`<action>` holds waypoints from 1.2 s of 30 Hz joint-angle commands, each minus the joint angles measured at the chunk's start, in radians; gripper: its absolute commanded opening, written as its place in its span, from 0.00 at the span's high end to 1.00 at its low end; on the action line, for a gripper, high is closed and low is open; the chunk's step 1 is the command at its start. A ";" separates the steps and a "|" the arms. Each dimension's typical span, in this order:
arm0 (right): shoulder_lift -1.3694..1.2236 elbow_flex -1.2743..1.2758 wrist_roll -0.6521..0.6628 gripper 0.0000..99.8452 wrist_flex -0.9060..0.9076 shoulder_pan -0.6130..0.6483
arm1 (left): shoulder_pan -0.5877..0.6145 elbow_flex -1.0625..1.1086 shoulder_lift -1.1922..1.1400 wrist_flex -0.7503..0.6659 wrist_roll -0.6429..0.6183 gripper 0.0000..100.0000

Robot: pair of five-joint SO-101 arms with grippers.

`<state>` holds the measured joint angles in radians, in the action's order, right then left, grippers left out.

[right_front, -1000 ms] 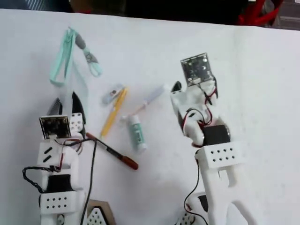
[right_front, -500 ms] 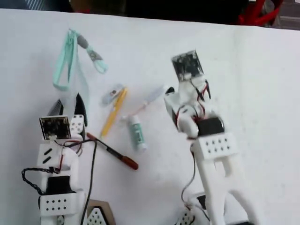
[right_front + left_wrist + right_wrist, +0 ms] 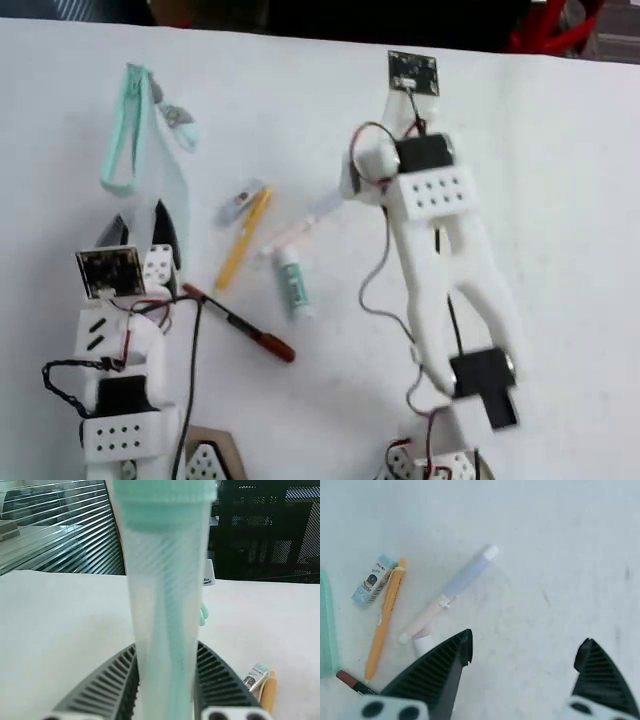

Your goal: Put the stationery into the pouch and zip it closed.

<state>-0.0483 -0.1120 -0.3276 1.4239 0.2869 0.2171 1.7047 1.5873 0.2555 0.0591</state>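
Pouch (image 3: 165, 580) inside left end effector (image 3: 167, 647)

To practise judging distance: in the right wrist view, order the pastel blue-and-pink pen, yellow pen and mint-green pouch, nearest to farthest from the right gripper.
1. Nearest: pastel blue-and-pink pen, just ahead of the right gripper.
2. Next: yellow pen, further out.
3. Farthest: mint-green pouch, past the yellow pen.

We find print on the eraser (image 3: 371, 579), beyond the jaws of the right gripper (image 3: 526, 642), but none legible.
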 commanded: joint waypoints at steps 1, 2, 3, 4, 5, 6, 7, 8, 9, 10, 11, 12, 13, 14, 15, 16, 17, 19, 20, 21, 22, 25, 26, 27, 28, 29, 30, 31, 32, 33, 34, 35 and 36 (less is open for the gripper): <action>-0.110 -0.164 -0.123 0.68 0.097 0.010 | 0.005 -0.005 -0.004 0.012 -0.009 0.86; -0.150 -0.199 -0.146 0.68 0.117 0.008 | 0.005 -0.005 -0.004 0.012 -0.009 0.86; -0.189 -0.235 -0.160 0.68 0.136 0.008 | 0.005 -0.005 -0.004 0.012 -0.008 0.86; -0.229 -0.265 -0.164 0.68 0.151 0.010 | 0.005 -0.005 -0.004 0.012 -0.008 0.86; -0.266 -0.295 -0.166 0.68 0.165 0.010 | 0.005 -0.005 -0.004 0.012 -0.008 0.86; -0.302 -0.324 -0.167 0.68 0.176 0.010 | 0.005 -0.006 -0.004 0.012 -0.008 0.86; -0.338 -0.351 -0.169 0.68 0.182 0.012 | 0.005 -0.006 -0.004 0.012 -0.008 0.86; -0.372 -0.376 -0.169 0.68 0.182 0.012 | 0.005 -0.006 -0.004 0.012 -0.008 0.86; -0.404 -0.400 -0.170 0.68 0.182 0.012 | 0.005 -0.006 -0.004 0.012 -0.008 0.86; -0.432 -0.423 -0.170 0.68 0.182 0.012 | 0.005 -0.006 -0.004 0.012 -0.008 0.86; -0.461 -0.446 -0.170 0.68 0.182 0.012 | 0.005 -0.006 -0.004 0.012 -0.008 0.86; -0.487 -0.466 -0.170 0.68 0.182 0.012 | 0.005 -0.006 -0.004 0.012 -0.008 0.86; -0.513 -0.486 -0.170 0.68 0.182 0.012 | 0.005 -0.006 -0.004 0.012 -0.008 0.86; -0.536 -0.506 -0.170 0.68 0.180 0.012 | 0.005 -0.006 -0.004 0.012 -0.008 0.86; -0.561 -0.523 -0.170 0.68 0.177 0.012 | 0.005 -0.006 -0.004 0.012 -0.008 0.86; -0.585 -0.545 -0.170 0.68 0.177 0.016 | 0.005 -0.006 -0.005 0.012 -0.008 0.86; -0.608 -0.568 -0.170 0.68 0.177 0.022 | 0.005 -0.006 -0.005 0.012 -0.008 0.86; -0.653 -0.612 -0.170 0.68 0.177 0.031 | 0.005 -0.006 -0.005 0.012 -0.008 0.86; -0.674 -0.637 -0.170 0.68 0.177 0.039 | 0.005 -0.006 -0.005 0.012 -0.008 0.86; -0.694 -0.664 -0.170 0.68 0.176 0.047 | 0.005 -0.006 -0.005 0.012 -0.008 0.86; -0.717 -0.689 -0.170 0.68 0.176 0.054 | 0.005 -0.006 -0.005 0.012 -0.008 0.86; -0.789 -0.770 -0.172 0.68 0.176 0.070 | 0.005 -0.006 -0.007 0.012 -0.008 0.86; -0.816 -0.801 -0.172 0.68 0.176 0.071 | 0.005 -0.006 -0.007 0.012 -0.008 0.86; -0.843 -0.832 -0.172 0.68 0.174 0.071 | 0.005 -0.006 -0.007 0.012 -0.008 0.86; -0.875 -0.865 -0.172 0.68 0.171 0.068 | 0.005 -0.006 -0.007 0.012 -0.008 0.86; -0.912 -0.890 -0.170 0.68 0.156 0.067 | 0.005 -0.006 -0.007 0.012 -0.008 0.86; -0.952 -0.908 -0.166 0.68 0.136 0.062 | 0.005 -0.006 -0.007 0.012 -0.008 0.86; -1.000 -0.919 -0.164 0.68 0.113 0.059 | 0.005 -0.006 -0.007 0.012 -0.008 0.86; -1.047 -0.931 -0.163 0.68 0.088 0.059 | 0.007 -0.006 -0.007 0.012 -0.008 0.86; -1.081 -0.954 -0.163 0.68 0.077 0.058 | 0.007 -0.006 -0.007 0.012 -0.008 0.86; -1.095 -0.999 -0.163 0.68 0.091 0.053 | 0.008 -0.006 -0.007 0.012 -0.006 0.86; -1.106 -1.037 -0.163 0.68 0.124 0.050 | 0.008 -0.006 -0.007 0.012 -0.006 0.86; -1.115 -1.059 -0.163 0.68 0.145 0.050 | 0.010 -0.006 -0.007 0.012 -0.006 0.86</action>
<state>-1.1347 -1.0940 -0.4856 1.5267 0.3560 0.2186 1.7047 1.5873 0.2570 0.0575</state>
